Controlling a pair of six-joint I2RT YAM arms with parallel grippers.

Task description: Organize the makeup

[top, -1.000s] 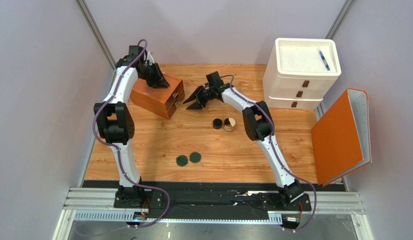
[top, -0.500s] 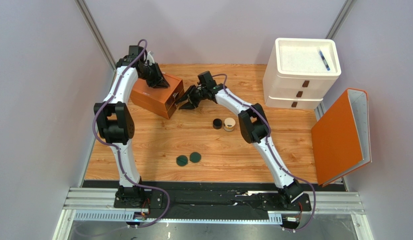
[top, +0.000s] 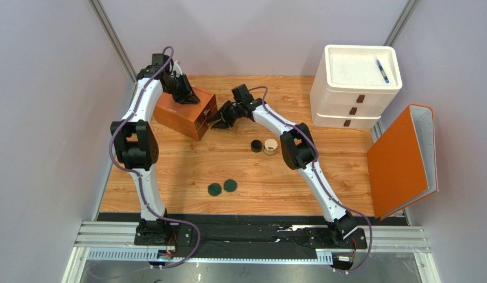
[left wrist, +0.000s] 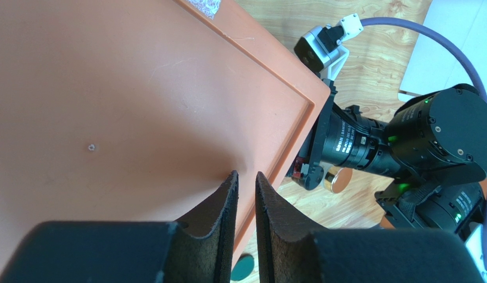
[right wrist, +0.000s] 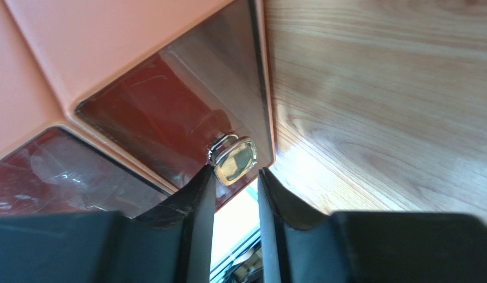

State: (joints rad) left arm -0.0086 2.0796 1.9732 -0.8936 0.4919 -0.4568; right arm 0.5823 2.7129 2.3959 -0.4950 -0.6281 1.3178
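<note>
The black round cap point(top: 256, 145) and the round tan jar point(top: 270, 145) stand together mid-table. Two dark-green discs point(top: 214, 189) point(top: 230, 185) lie nearer the front. No bottles show in any view. My left gripper point(top: 183, 93) is slightly open, with its tips point(left wrist: 245, 175) resting on top of the orange drawer box point(top: 183, 109). My right gripper point(top: 219, 119) is slightly open at the box's drawer front. In the right wrist view its tips point(right wrist: 237, 174) reach a gold knob point(right wrist: 232, 158), which lies against the left finger and is not clamped.
A white drawer unit point(top: 352, 94) stands at the back right with a blue pen point(top: 382, 71) on its top tray. An orange binder point(top: 402, 159) leans at the right edge. Grey walls close in the left and back sides.
My right gripper has moved slightly left, from just in front of the orange box to its drawer front. The left arm and the makeup have not moved.
</note>
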